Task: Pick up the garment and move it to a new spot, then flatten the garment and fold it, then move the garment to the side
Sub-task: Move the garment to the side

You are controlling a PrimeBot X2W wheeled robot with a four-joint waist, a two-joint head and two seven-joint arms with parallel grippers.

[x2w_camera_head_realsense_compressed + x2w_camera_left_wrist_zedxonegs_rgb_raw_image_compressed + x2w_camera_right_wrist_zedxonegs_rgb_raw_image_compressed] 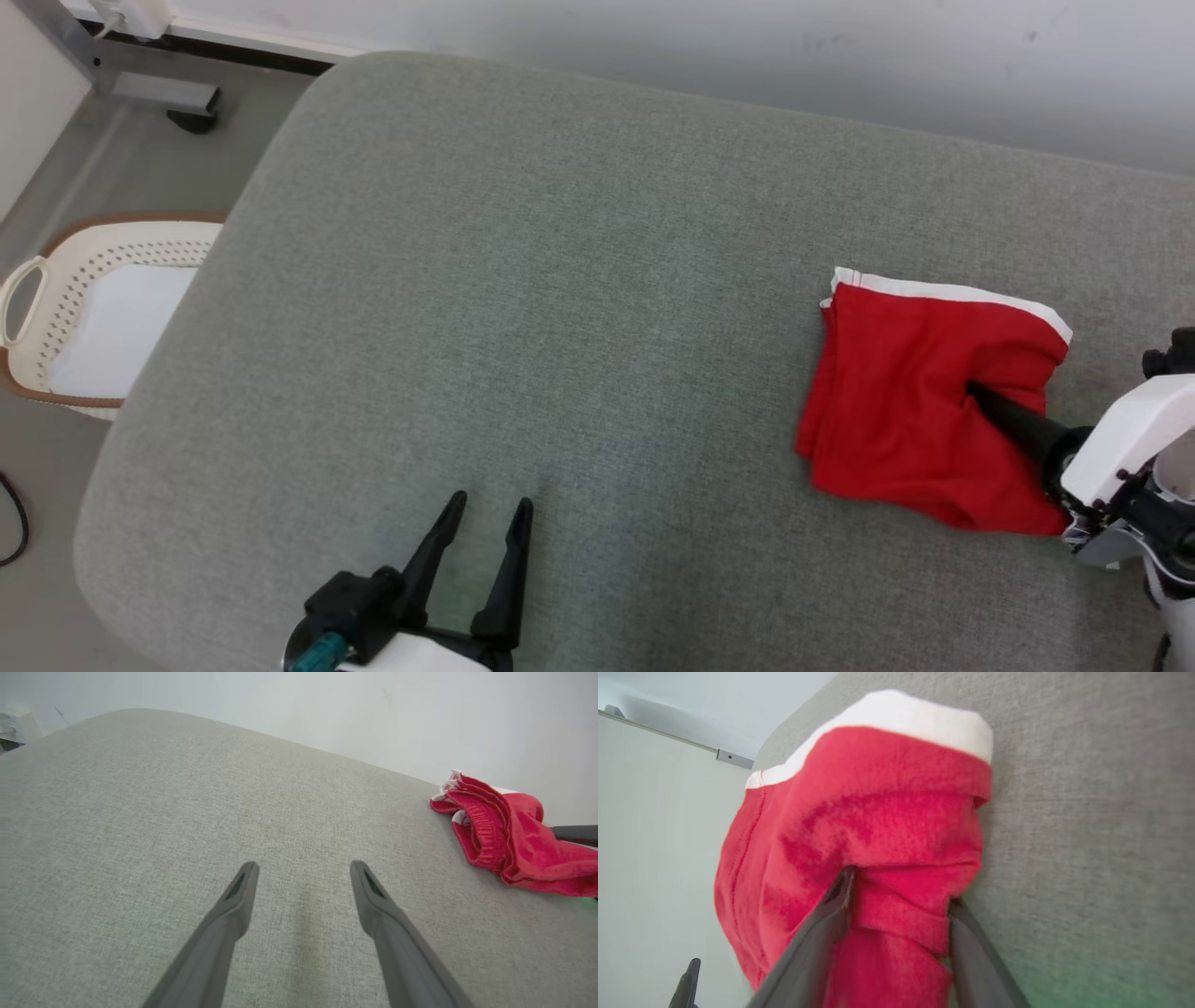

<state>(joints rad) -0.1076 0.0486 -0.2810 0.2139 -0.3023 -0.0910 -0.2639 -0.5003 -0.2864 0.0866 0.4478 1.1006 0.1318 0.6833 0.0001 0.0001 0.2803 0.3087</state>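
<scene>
- Garment point(896, 373), red with a white band point(943, 291) along its far edge, is lying rumpled and loosely doubled over on the right part of the grey cushioned surface point(560, 280), well apart from the laundry basket point(30, 280) that is sitting on the floor to the left.
- Step in hand, as I am judging it, is a grasp on the cloth. The bunched, partly folded heap by the right edge is fitting two stages: the pick-up that carries it to a new spot, or the last shift of a folded piece to the side. The pictures are not settling which.
- Either way, the next move is calling for a firm bite through enough layers that the heap is not slipping out or falling open as it travels.
- Right gripper point(901, 889) is pressing down into the garment near its right side, its two dark fingers point(826, 924) standing apart with a thick ridge of red cloth filling the gap and touching both. Whether they are truly clamping it, I cannot tell.
- Left gripper point(491, 504) is hovering low over bare cushion at the near edge, fingers spread wide, holding and touching nothing.
</scene>
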